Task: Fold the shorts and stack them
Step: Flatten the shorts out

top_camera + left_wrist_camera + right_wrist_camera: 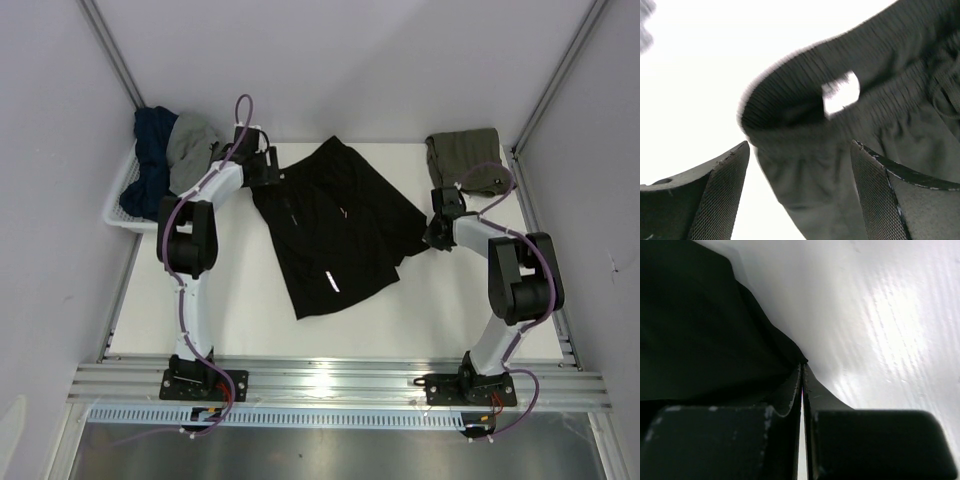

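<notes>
Black shorts (335, 235) lie spread open mid-bench, waistband toward the far left and legs toward the near right, not yet folded. Olive shorts (463, 158) lie folded into a compact rectangle at the far right corner, well apart from the black pair.

Left pincer (268, 170) hangs at the waistband (790, 95). Its fingers stand wide apart, with the elastic edge just ahead of them and nothing clamped. Right pincer (435, 235) is closed at the outer leg hem. The cloth draws to a point at its tips, so we judge a pinch of hem is caught.

We read the step as taking hold of the black pair for its first fold. The next move calls for the left pincer to close on the waistband, then both ends to lift together and carry one half over the other.

The bench (250, 320) is white. A white basket (118, 215) holding other clothes sits at the far left.
</notes>
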### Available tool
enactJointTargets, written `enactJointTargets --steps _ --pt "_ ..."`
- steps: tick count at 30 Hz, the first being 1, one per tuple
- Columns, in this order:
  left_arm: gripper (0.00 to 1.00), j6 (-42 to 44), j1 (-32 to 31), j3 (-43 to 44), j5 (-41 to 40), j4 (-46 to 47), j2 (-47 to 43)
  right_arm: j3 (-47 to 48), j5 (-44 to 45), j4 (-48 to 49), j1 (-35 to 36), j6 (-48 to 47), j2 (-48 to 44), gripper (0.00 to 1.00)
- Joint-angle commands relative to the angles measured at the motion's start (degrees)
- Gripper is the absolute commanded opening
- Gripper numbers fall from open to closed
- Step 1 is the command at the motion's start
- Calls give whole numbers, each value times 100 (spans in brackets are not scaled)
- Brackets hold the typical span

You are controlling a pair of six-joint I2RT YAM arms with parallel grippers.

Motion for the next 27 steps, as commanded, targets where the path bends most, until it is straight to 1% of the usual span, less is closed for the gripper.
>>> enactJointTargets --steps 1,3,5,8,9,11,12,20,24,26,27 --pt "83 514 31 725 76 123 54 -345 170 -451 -104 -26 -43 0" --pt "84 671 31 912 76 52 195 -345 153 -495 -95 -44 -52 0" --pt "88 777 40 826 85 139 161 -372 118 -504 -104 -79 -52 0" --pt "93 1146 31 606 531 377 -6 -354 240 -600 -104 -149 -61 0" --pt "93 1338 31 614 829 386 -6 -345 380 -644 -113 -158 -70 0" --pt "93 1419 22 806 1050 281 81 -319 513 -723 -122 -167 -70 0" --pt "92 1602 14 868 1234 220 142 -319 583 -750 -139 -141 -61 0" --pt "88 1885 -83 1335 1675 -264 635 -337 461 -794 -227 -158 -184 0" --pt "88 2105 -92 1606 2080 -563 889 -266 381 -829 -245 -184 -193 0" --pt "82 2140 -92 1974 2229 -905 1056 -275 320 -794 -245 -184 -167 0" --pt "75 2184 -101 2072 2264 -1141 1231 -292 302 -777 -245 -193 -158 0"
